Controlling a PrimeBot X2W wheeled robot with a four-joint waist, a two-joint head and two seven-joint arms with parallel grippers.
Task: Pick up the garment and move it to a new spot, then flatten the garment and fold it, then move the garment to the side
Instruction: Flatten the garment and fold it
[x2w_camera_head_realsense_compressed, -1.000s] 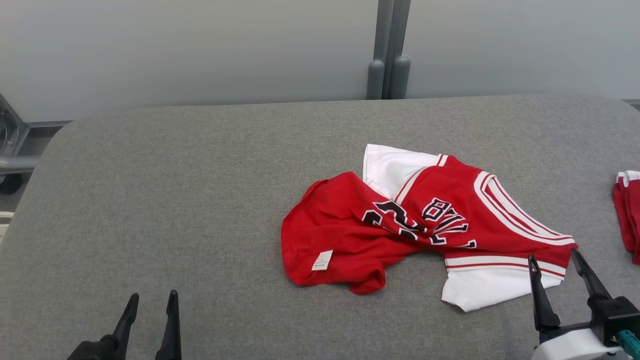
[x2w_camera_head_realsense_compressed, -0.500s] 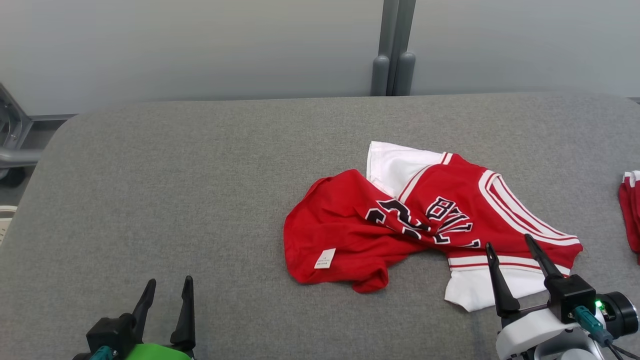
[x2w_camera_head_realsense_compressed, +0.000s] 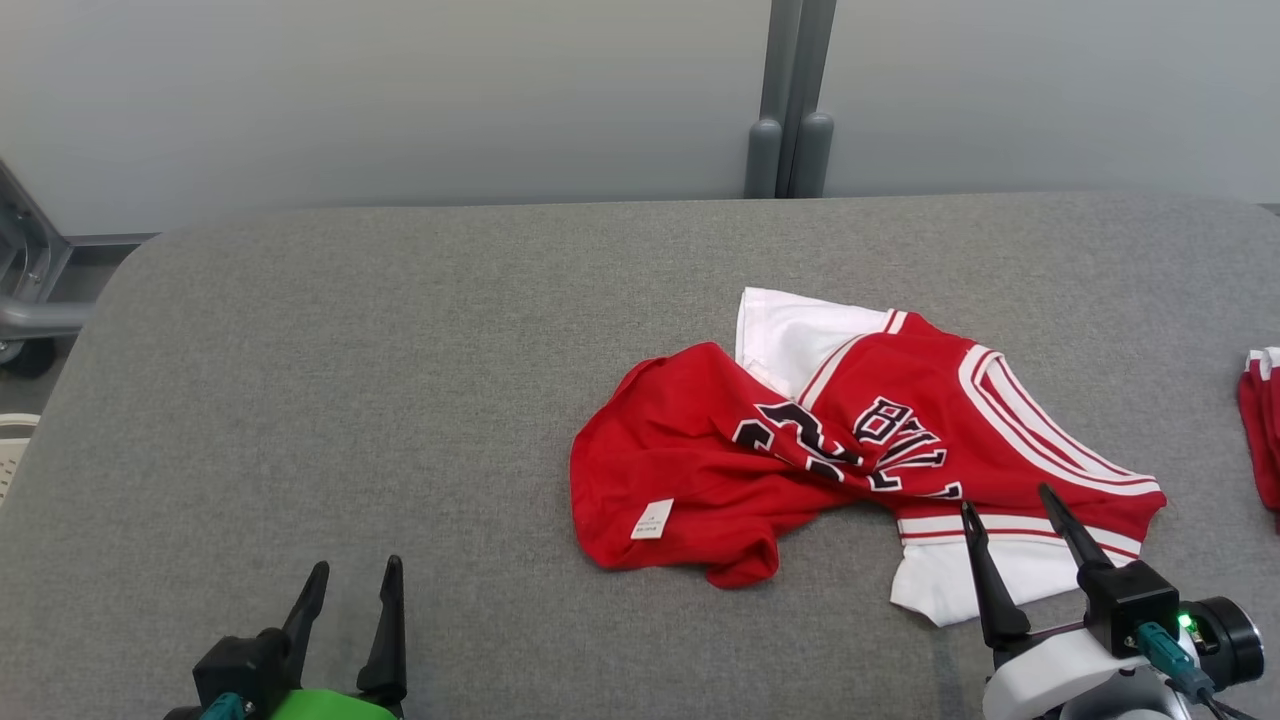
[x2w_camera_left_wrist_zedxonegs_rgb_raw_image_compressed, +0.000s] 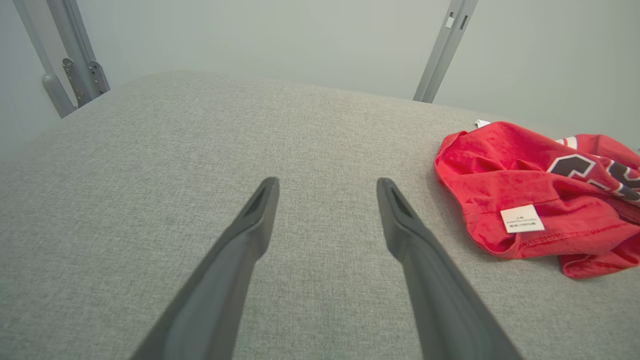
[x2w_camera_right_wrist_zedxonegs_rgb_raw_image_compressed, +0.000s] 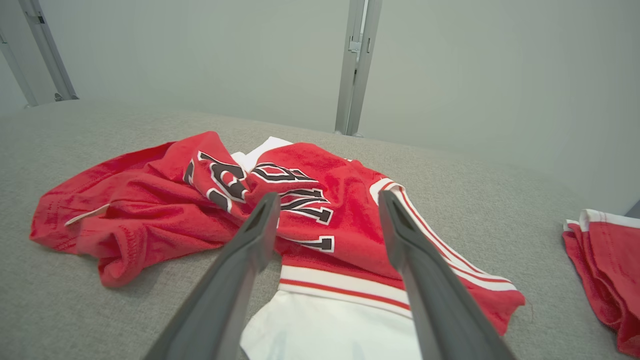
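The garment (x2w_camera_head_realsense_compressed: 850, 450) is a crumpled red and white jersey with black lettering, lying right of centre on the grey padded table (x2w_camera_head_realsense_compressed: 350, 350). A small white label shows on its left red part (x2w_camera_left_wrist_zedxonegs_rgb_raw_image_compressed: 522, 218). My right gripper (x2w_camera_head_realsense_compressed: 1005, 497) is open, its tips hovering over the garment's white near-right sleeve. In the right wrist view the garment (x2w_camera_right_wrist_zedxonegs_rgb_raw_image_compressed: 320, 200) spreads ahead of the open right gripper (x2w_camera_right_wrist_zedxonegs_rgb_raw_image_compressed: 325, 200). Near the table's front edge at the left, my left gripper (x2w_camera_head_realsense_compressed: 355, 572) stands open and holds nothing, well left of the garment; the left wrist view shows the left gripper (x2w_camera_left_wrist_zedxonegs_rgb_raw_image_compressed: 327, 185) over bare cloth.
A second red and white folded cloth (x2w_camera_head_realsense_compressed: 1262, 420) lies at the table's far right edge, also seen as the folded cloth (x2w_camera_right_wrist_zedxonegs_rgb_raw_image_compressed: 607, 260) in the right wrist view. A grey post (x2w_camera_head_realsense_compressed: 790, 100) stands behind the table against a pale wall. A metal frame (x2w_camera_head_realsense_compressed: 30, 290) stands off the table's left.
My right gripper has moved left and forward over the garment's white sleeve. My left gripper has moved right and further into view. The head camera shifted slightly.
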